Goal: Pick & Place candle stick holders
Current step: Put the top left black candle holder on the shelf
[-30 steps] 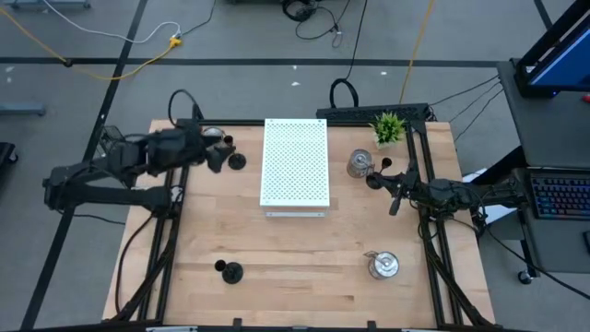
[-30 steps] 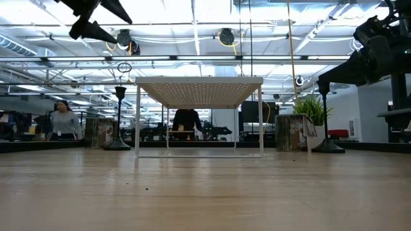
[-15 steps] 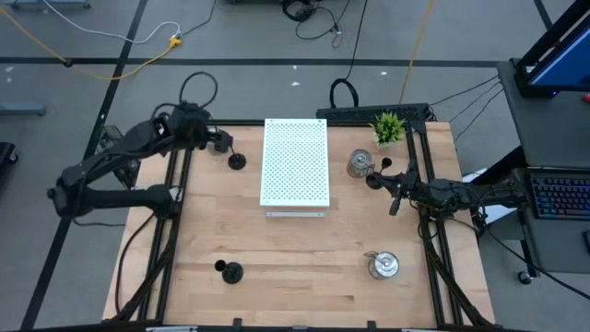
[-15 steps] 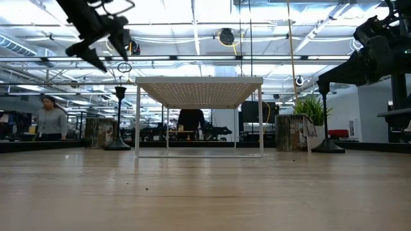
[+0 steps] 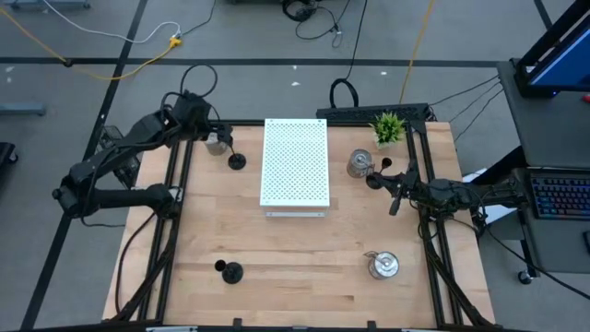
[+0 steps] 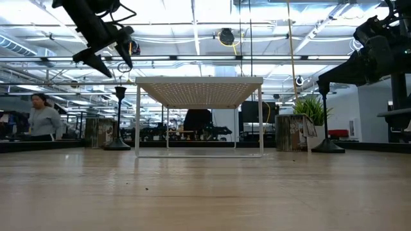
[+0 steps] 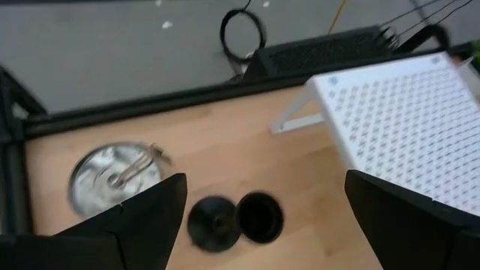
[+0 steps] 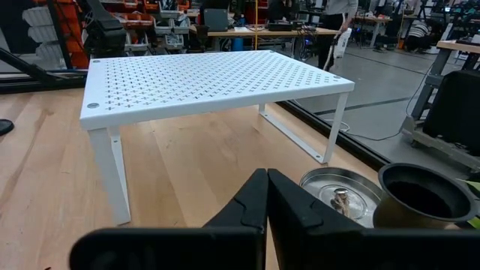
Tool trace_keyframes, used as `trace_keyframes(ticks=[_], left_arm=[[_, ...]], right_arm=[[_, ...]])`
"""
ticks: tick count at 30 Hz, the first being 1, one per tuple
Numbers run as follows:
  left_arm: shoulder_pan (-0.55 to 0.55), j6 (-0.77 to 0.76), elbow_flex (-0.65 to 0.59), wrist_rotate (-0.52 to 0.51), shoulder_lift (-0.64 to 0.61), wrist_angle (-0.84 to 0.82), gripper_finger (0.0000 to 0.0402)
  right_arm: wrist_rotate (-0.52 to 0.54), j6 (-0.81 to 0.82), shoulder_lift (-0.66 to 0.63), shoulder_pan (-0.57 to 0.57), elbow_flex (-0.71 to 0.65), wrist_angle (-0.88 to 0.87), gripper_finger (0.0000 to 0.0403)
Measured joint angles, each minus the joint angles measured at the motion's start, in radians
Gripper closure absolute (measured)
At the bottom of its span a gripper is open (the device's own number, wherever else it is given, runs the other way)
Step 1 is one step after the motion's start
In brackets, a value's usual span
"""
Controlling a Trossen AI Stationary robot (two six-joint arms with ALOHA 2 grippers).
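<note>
— While the left gripper (image 5: 219, 140) hangs with fingers spread and empty at the table's far left corner, where are its holders?
— Below it: one silver holder (image 7: 115, 176), and beside that a black holder (image 7: 234, 220), just left of the white rack (image 5: 295, 162).
— Right gripper (image 5: 395, 202)?
— Fingers closed on nothing, near another silver holder (image 5: 359, 163).

Open-plan robotics lab, ceiling strip lights (image 6: 192, 25), workbenches, floor cables (image 5: 138, 57)
</note>
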Motion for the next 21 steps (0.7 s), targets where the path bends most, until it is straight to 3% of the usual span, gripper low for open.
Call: trace_keyframes(ticks=[12,21], left_arm=[[-0.067,-0.011,0.000,0.093,0.000,0.024,0.0037],[-0.209,-0.059,0.000,0.034,-0.001,-0.151,0.0037]], right_arm=[[0.000,0.000,0.000,0.000,0.000,0.000,0.0403],[0.000,0.000,0.000,0.000,0.000,0.000,0.0403]])
